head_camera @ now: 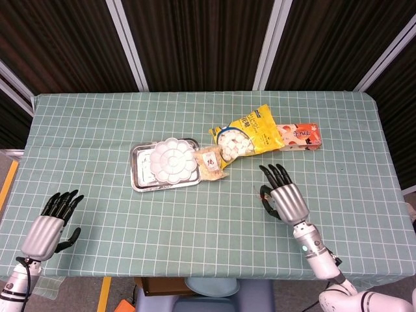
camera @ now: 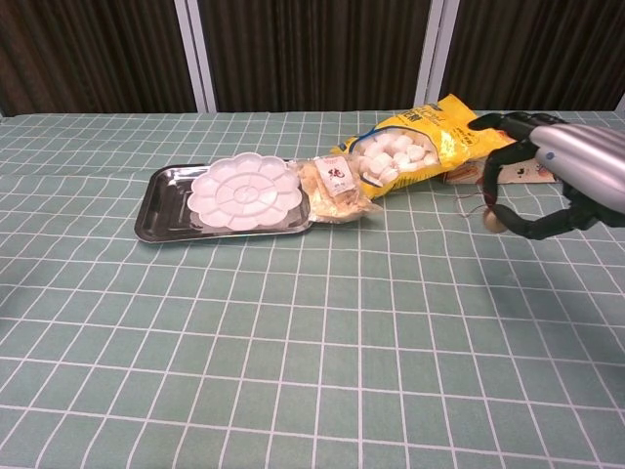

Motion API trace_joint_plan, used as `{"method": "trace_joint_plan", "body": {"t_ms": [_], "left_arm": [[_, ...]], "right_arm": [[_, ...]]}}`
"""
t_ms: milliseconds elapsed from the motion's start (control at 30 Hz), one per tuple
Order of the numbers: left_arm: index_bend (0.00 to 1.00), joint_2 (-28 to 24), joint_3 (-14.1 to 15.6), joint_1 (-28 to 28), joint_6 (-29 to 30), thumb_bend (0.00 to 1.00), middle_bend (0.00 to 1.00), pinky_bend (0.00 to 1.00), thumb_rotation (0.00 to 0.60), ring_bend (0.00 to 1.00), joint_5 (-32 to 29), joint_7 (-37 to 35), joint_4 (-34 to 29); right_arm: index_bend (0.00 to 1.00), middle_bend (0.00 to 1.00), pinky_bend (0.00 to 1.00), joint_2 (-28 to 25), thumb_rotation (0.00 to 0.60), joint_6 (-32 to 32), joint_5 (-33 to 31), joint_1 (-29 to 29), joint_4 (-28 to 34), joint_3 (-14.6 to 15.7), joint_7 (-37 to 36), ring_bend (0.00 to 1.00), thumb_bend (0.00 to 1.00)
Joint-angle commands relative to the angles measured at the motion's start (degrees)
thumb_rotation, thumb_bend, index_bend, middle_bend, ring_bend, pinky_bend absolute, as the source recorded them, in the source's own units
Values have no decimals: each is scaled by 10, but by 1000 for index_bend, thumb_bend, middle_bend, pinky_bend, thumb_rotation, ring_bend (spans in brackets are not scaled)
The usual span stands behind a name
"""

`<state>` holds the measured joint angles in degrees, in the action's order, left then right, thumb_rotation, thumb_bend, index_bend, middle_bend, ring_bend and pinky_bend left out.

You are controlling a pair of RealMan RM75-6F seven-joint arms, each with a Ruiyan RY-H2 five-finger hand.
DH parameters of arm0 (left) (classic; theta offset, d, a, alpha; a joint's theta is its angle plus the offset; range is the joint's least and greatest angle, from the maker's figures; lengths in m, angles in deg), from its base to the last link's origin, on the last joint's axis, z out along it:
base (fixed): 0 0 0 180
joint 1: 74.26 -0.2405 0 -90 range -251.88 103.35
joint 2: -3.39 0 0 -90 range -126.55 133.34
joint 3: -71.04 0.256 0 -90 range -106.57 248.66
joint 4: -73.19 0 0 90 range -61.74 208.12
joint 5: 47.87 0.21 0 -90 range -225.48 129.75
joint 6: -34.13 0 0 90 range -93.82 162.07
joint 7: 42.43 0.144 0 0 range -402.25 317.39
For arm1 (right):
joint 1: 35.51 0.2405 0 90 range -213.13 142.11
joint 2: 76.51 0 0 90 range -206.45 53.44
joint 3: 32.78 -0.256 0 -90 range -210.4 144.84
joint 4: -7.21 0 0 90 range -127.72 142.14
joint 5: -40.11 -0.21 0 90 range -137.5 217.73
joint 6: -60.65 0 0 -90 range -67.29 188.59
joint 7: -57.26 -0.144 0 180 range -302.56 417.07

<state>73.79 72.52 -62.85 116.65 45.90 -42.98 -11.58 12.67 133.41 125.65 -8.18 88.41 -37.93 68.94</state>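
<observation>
My right hand [head_camera: 286,200] hovers above the checked green cloth, right of the table's middle. In the chest view this hand [camera: 562,171] pinches a small tan ball [camera: 493,222] with a thin red string between thumb and a finger, lifted off the cloth. The ball hangs just in front of a yellow bag of white puffs [head_camera: 250,133]. From the head view the hand hides the ball. My left hand [head_camera: 47,229] hovers at the near left corner of the table, fingers spread, holding nothing.
A metal tray [head_camera: 138,183] holds a white flower-shaped palette [head_camera: 172,159]. A small snack packet [head_camera: 211,161] leans on the tray's right edge. An orange-red box [head_camera: 300,136] lies behind the yellow bag. Dark slatted panels stand behind the table.
</observation>
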Motion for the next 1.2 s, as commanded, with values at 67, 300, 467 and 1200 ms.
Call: {"method": "trace_joint_plan", "body": {"t_ms": [67, 300, 467, 1200], "left_arm": [[0, 2, 0, 1, 1, 416, 0, 55, 600, 0, 4, 1, 1], [0, -4, -1, -2, 1, 416, 0, 55, 600, 0, -5, -6, 2], [0, -1, -1, -2, 4, 416, 0, 54, 600, 0, 0, 2, 1], [0, 0, 0, 0, -8, 416, 0, 55, 600, 0, -7, 6, 2]], "right_arm": [[743, 168, 0, 13, 600, -26, -4, 12, 1, 1, 6, 0, 544], [743, 168, 0, -5, 600, -3, 2, -18, -10, 22, -14, 0, 544], [743, 168, 0, 25, 600, -32, 0, 8, -20, 6, -11, 0, 544], [743, 168, 0, 81, 600, -75, -18, 13, -90, 15, -17, 0, 544]]}}
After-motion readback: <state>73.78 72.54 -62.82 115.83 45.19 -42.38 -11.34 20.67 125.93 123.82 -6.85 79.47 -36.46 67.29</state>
